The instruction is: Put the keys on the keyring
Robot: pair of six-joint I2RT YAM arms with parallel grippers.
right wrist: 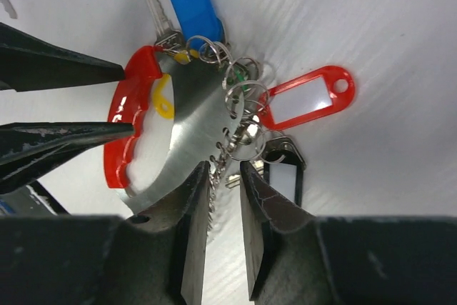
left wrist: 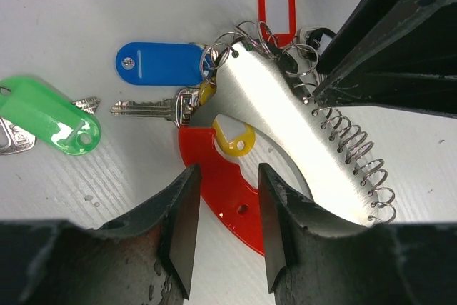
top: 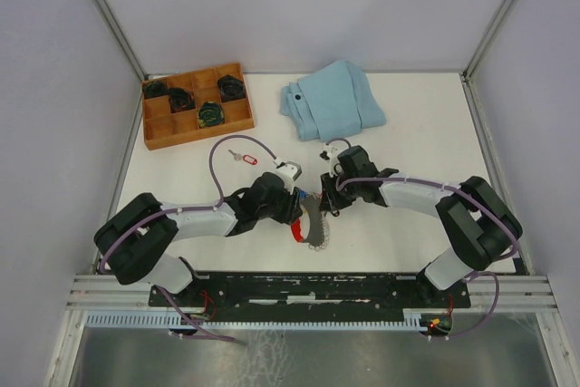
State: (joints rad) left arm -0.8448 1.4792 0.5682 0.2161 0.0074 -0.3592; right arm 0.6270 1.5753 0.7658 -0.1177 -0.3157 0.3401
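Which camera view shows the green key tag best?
The left wrist view: the green tag lies whole and sharp on the table. The right wrist view catches only a bit of it at the frame's top edge. In the top external view it is too small to make out.

Inspection finds no legible text, brand, number or sign in any view. The white label insert of the red key tag (right wrist: 307, 103), right of centre in the right wrist view, is blank. The blue key tag (left wrist: 161, 63), upper left of centre in the left wrist view, bears no writing.
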